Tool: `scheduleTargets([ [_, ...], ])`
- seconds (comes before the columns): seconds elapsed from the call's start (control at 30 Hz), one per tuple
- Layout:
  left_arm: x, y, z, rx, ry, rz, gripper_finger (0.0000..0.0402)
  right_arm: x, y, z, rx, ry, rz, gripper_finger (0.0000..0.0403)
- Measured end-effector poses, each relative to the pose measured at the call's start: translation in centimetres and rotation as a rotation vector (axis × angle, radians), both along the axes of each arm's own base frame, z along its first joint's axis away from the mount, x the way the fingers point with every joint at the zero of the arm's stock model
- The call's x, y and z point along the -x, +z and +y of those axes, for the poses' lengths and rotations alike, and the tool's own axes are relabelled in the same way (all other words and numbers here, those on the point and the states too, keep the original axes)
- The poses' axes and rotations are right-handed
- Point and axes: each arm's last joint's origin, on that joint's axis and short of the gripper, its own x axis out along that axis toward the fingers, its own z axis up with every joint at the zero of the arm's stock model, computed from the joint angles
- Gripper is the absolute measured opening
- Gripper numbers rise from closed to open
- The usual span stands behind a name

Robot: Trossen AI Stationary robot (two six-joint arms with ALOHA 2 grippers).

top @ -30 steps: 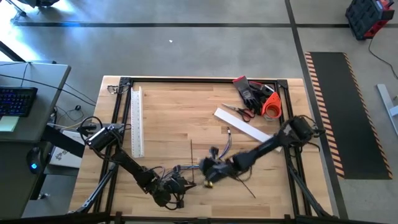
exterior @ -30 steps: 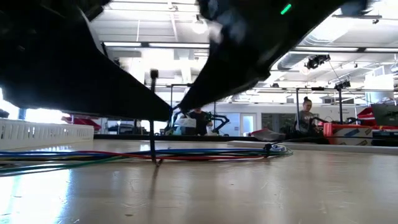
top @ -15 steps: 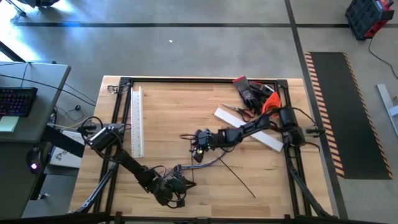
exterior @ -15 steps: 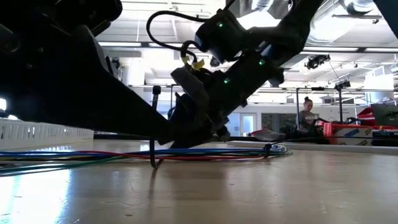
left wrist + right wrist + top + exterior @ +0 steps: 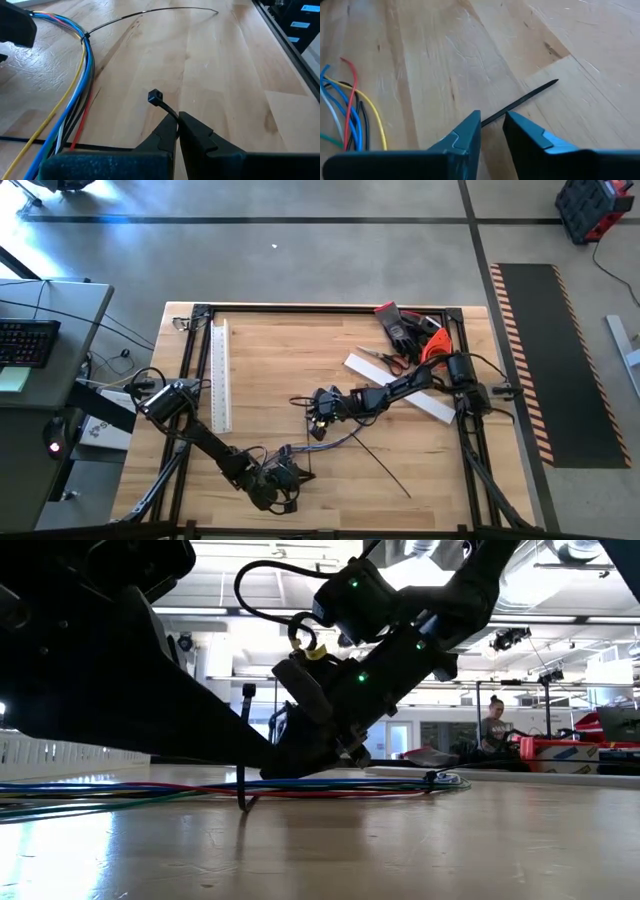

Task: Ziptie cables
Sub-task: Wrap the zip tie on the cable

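Observation:
The cables [image 5: 345,440] lie in a loose coloured bunch across the table's near middle [image 5: 120,788]. Their frayed ends [image 5: 350,115] rest on the wood. One ziptie [image 5: 86,36] is looped round the bunch, its tail [image 5: 190,9] lying on the wood. My left gripper [image 5: 173,131], near the front edge [image 5: 290,472], is shut on a second ziptie [image 5: 245,740]. My right gripper [image 5: 312,408] is low over the table's middle. It is narrowly open [image 5: 492,125], with a dark ziptie tail [image 5: 530,95] running between its fingers. My left gripper pinches the ziptie just below its square head [image 5: 167,111] between its two fingertips. The fingers come slanting down from the table's near left. The head [image 5: 248,691] sticks up past the fingertips. The strip stands upright and bends where it meets the table [image 5: 243,805] beside the cables.
A white slotted duct [image 5: 220,375] lies along the left. A white flat strip [image 5: 400,385], scissors [image 5: 385,360], and dark gloves with an orange tool [image 5: 415,335] crowd the far right corner. Black frame rails [image 5: 300,308] edge the table. A person [image 5: 492,720] sits in the room beyond.
My right gripper has swung from the near middle, beside the left gripper, toward the far edge and come down low over the table. It stands at the ziptie's tail, and has kept nearly still over the last half second. The upright ziptie has tilted slightly.

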Motion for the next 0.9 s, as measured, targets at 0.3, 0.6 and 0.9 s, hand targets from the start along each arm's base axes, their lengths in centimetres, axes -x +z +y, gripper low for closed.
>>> scheduleTargets([
  [0.3, 0.0, 0.0, 0.0, -0.003, 0.0, 0.003, 0.0, -0.2, 0.1, -1.0, -0.029, -0.043, -0.025, 0.0182],
  [0.6, 0.0, 0.0, 0.0, -0.001, -0.004, 0.005, 0.0, -0.8, -2.5, -1.3, -0.072, -0.069, -0.06, 0.0191],
  [0.9, 0.0, -0.1, 0.0, -0.001, -0.005, 0.007, 0.0, -0.8, -2.9, -1.1, -0.015, -0.022, -0.04, 0.01],
])
